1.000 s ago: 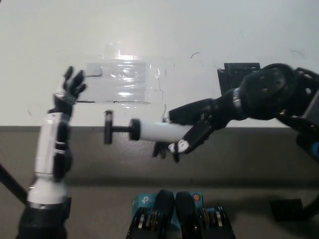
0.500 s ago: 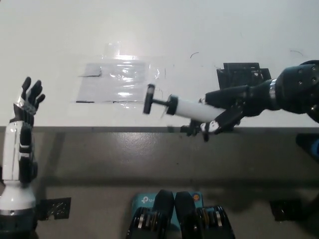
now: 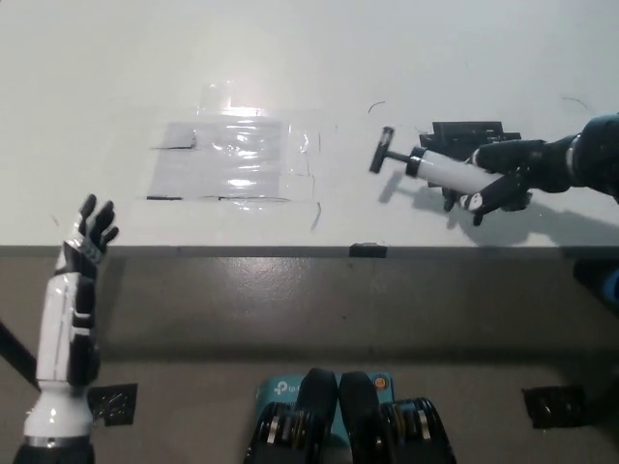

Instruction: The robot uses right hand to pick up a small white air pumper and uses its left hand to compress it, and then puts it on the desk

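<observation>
Right hand (image 3: 495,179) grips pump (image 3: 433,166) over desk (image 3: 116,77), right side; left hand (image 3: 85,242) spread wide, empty, lower left.

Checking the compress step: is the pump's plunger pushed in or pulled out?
Pulled out: the air pumper's black rod and T-handle stick out past its white barrel.

Free room: most of the white tabletop (image 3: 116,68) lies bare.
Obstacles: flat clear sheet (image 3: 237,159) mid-table; black block (image 3: 469,130) at right.

Pumper barrel (image 3: 447,172) partly under right hand (image 3: 495,180)
</observation>
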{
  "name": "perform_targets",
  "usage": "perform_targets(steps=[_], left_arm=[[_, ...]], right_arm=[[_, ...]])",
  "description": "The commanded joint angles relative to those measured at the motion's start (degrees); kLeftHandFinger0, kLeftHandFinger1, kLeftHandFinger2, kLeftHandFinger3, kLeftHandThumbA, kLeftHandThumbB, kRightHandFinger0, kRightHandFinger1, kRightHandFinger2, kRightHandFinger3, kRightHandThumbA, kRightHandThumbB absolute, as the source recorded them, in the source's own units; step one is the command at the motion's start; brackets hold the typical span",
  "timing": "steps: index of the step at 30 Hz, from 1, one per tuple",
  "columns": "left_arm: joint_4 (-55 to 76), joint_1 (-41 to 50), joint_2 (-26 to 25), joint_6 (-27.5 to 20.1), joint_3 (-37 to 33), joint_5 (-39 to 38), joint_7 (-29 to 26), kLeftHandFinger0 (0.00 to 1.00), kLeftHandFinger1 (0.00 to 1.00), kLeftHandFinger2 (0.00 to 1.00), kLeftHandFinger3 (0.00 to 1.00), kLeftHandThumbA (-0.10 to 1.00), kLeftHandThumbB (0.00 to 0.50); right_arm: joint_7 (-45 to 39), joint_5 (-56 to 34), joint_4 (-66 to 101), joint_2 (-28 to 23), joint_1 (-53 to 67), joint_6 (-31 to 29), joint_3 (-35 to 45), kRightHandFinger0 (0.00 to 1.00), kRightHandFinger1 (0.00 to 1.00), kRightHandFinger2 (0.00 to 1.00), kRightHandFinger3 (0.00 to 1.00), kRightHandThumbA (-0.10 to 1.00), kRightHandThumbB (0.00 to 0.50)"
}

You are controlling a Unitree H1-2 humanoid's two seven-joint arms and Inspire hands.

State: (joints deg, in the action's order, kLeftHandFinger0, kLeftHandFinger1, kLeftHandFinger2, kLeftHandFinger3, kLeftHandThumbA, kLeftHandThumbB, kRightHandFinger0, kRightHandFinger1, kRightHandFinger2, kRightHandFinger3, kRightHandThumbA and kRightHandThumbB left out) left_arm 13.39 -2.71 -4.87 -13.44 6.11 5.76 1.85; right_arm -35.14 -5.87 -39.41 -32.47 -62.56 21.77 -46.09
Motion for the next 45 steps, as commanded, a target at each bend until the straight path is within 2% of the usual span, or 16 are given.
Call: perform_targets(steps=[1,6,10,12,13,14,15,16,19,21,23,35,37,39,40,45], left_arm=[[0.05,1.13,-0.52,-3.93,-1.15,1.09,-0.30,1.00,1.00,1.00,1.00,1.00,0.223],[-1.03,1.78,-0.40,-4.97,-1.85,0.16,-0.25,1.00,1.00,1.00,1.00,1.00,0.238],[-1.35,1.96,-0.50,-5.48,-2.24,0.12,-0.22,1.00,1.00,1.00,1.00,1.00,0.245],[-1.47,1.85,-0.70,-5.77,-2.51,0.23,-0.08,1.00,1.00,1.00,1.00,1.00,0.246],[-1.66,1.82,-0.80,-6.08,-2.61,0.39,-0.12,1.00,1.00,1.00,1.00,1.00,0.244],[-1.66,1.97,-0.85,-6.11,-2.70,0.53,-0.14,1.00,1.00,1.00,1.00,1.00,0.244],[-1.53,2.11,-0.89,-5.90,-2.86,0.41,-0.03,1.00,1.00,1.00,1.00,1.00,0.245],[-1.29,2.28,-0.90,-5.64,-3.00,0.50,0.00,1.00,1.00,1.00,1.00,1.00,0.246],[-1.21,2.70,-0.89,-5.78,-3.31,0.78,-0.11,1.00,1.00,1.00,1.00,1.00,0.246],[-1.11,2.83,-0.81,-5.37,-3.43,1.24,-0.19,1.00,1.00,1.00,1.00,1.00,0.261],[-1.17,2.84,-0.79,-5.41,-3.41,1.16,-0.27,1.00,1.00,1.00,1.00,1.00,0.267],[-0.94,2.71,-0.72,-4.99,-3.32,1.42,-0.39,1.00,1.00,1.00,1.00,1.00,0.271],[-1.23,2.58,-0.78,-5.18,-3.39,0.98,-0.23,1.00,1.00,1.00,1.00,1.00,0.274],[-1.22,2.47,-0.82,-5.05,-3.38,1.01,-0.20,1.00,1.00,1.00,1.00,1.00,0.276],[-1.33,2.22,-0.82,-5.39,-3.53,1.26,-0.19,1.00,1.00,1.00,1.00,1.00,0.270],[-1.99,-0.83,-1.10,-4.73,-3.75,1.14,0.12,1.00,1.00,1.00,1.00,1.00,0.266]], right_arm=[[6.71,11.25,-5.74,1.39,-6.66,-8.33,1.92,0.04,0.44,0.72,0.43,-0.10,0.108],[9.52,14.44,-12.42,2.94,-6.85,-14.09,3.34,0.03,0.47,0.75,0.42,-0.10,0.116],[12.52,16.77,-14.74,3.98,-6.28,-17.74,5.19,0.14,0.59,0.86,0.62,-0.10,0.121],[14.83,19.11,-15.51,4.64,-6.17,-17.95,5.43,0.26,0.71,0.96,0.81,-0.10,0.118],[14.63,19.79,-16.00,4.85,-6.22,-18.41,5.55,0.34,0.79,1.00,0.91,-0.04,0.127],[12.11,20.44,-16.52,5.01,-6.69,-18.06,4.82,0.80,1.00,1.00,1.00,0.18,0.140],[8.35,20.24,-16.95,5.12,-7.19,-17.46,4.65,1.00,1.00,1.00,1.00,0.34,0.184],[5.08,21.11,-16.99,5.27,-7.78,-15.62,3.58,1.00,1.00,1.00,1.00,0.46,0.227],[2.68,21.18,-15.84,5.34,-7.00,-15.06,4.67,1.00,1.00,1.00,1.00,0.45,0.343],[4.01,24.31,-12.63,4.45,-5.88,-15.81,3.43,1.00,1.00,1.00,1.00,0.59,0.451],[3.75,24.92,-10.47,4.12,-5.00,-15.45,4.23,1.00,1.00,1.00,1.00,0.62,0.500],[0.32,25.24,-0.10,1.95,-2.33,-13.78,10.16,1.00,1.00,1.00,1.00,0.75,0.500],[2.61,25.91,4.96,0.85,-1.37,-14.25,12.35,1.00,1.00,1.00,1.00,0.88,0.497],[5.31,25.80,11.85,-0.04,0.27,-13.69,16.70,1.00,1.00,1.00,1.00,0.99,0.445],[5.81,25.38,16.06,-0.64,0.75,-12.89,19.25,1.00,1.00,1.00,1.00,1.00,0.378],[12.22,23.99,29.43,-0.83,3.74,-14.30,30.30,1.00,1.00,1.00,1.00,1.00,0.293]])
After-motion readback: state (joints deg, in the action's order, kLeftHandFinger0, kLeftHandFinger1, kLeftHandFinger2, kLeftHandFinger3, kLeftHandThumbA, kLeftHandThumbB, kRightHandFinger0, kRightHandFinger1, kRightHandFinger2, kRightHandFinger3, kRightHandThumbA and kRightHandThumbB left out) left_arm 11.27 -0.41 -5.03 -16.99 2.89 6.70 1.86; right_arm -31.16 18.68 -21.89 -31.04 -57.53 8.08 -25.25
